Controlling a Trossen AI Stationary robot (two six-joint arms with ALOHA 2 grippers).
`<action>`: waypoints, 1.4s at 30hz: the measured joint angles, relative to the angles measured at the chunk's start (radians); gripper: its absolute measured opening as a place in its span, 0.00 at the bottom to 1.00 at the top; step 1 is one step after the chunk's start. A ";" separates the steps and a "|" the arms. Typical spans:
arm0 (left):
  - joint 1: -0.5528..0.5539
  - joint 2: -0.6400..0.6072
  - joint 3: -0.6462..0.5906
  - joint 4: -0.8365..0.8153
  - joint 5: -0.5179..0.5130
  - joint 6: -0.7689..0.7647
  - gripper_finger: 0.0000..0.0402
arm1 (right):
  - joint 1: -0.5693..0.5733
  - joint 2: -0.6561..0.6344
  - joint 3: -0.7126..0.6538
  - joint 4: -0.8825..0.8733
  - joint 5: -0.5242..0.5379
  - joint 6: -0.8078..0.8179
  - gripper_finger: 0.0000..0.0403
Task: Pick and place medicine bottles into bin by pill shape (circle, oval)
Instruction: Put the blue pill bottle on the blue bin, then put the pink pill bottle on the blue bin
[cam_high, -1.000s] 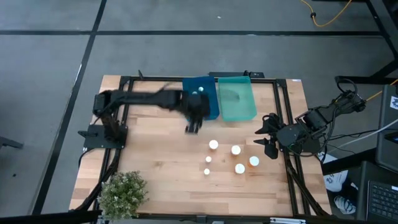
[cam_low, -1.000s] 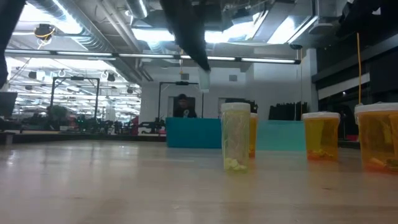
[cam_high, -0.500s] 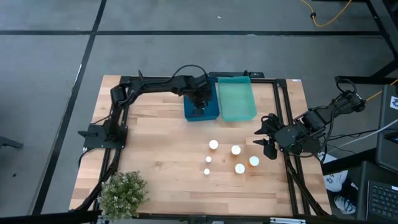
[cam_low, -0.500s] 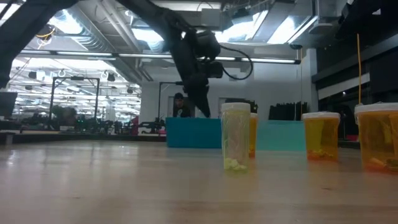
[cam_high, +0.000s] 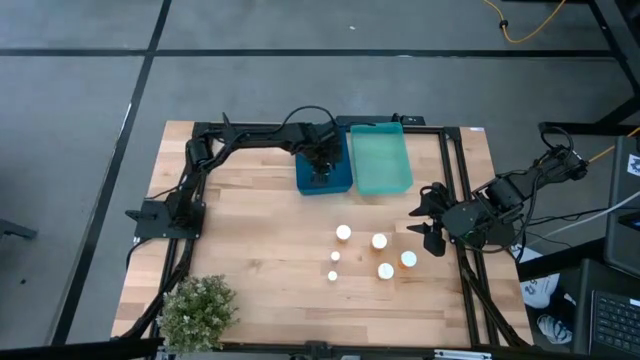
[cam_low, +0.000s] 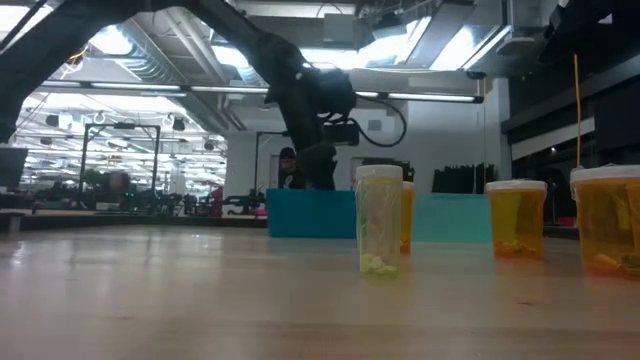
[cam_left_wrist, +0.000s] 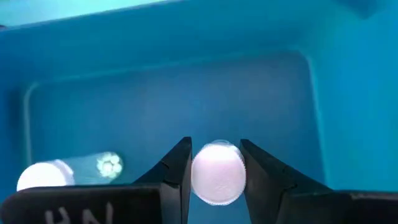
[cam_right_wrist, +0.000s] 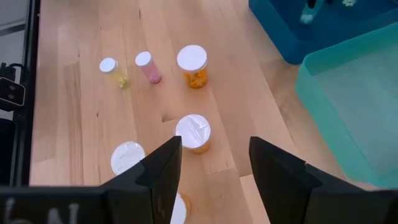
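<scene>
My left gripper (cam_high: 321, 170) reaches down into the blue bin (cam_high: 340, 181) and is shut on a tiny whitish medicine bottle with a white cap (cam_left_wrist: 217, 172). Another small bottle (cam_left_wrist: 68, 172) stands upright on the bin floor. Several bottles stand upright on the table: small whitish ones (cam_high: 335, 257) and larger amber ones (cam_high: 408, 259); they also show in the right wrist view (cam_right_wrist: 192, 60). My right gripper (cam_high: 424, 221) waits open and empty at the table's right edge. My left gripper pinches the tiny bottle between its two fingers (cam_left_wrist: 176, 171), one on each side just below the white cap (cam_left_wrist: 217, 163). The fingers come from above, pointing down. The bottle stands upright inside the blue bin; whether its base touches the floor is hidden.
A teal bin (cam_high: 381, 158) stands right of the blue one at the table's far side. A green potted plant (cam_high: 197, 310) stands at the near left corner. In the low view a whitish bottle (cam_low: 379, 220) and amber bottles (cam_low: 516, 217) stand in front of the bins.
My left gripper has carried the small bottle from over the table just near of the blue bin toward the far edge, over the bin, and then gone down into it behind the bin wall. The bottle stays between its fingers.
</scene>
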 joint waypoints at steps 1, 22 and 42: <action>-0.001 0.000 0.000 0.005 0.001 0.001 0.23 | 0.000 0.000 0.000 0.000 0.000 0.006 0.47; -0.017 -0.094 0.000 -0.001 -0.004 -0.037 0.46 | 0.000 0.000 0.000 0.000 -0.001 0.021 0.47; -0.433 -0.267 0.001 -0.281 0.082 -0.296 0.45 | 0.000 0.000 0.000 -0.011 -0.002 0.018 0.47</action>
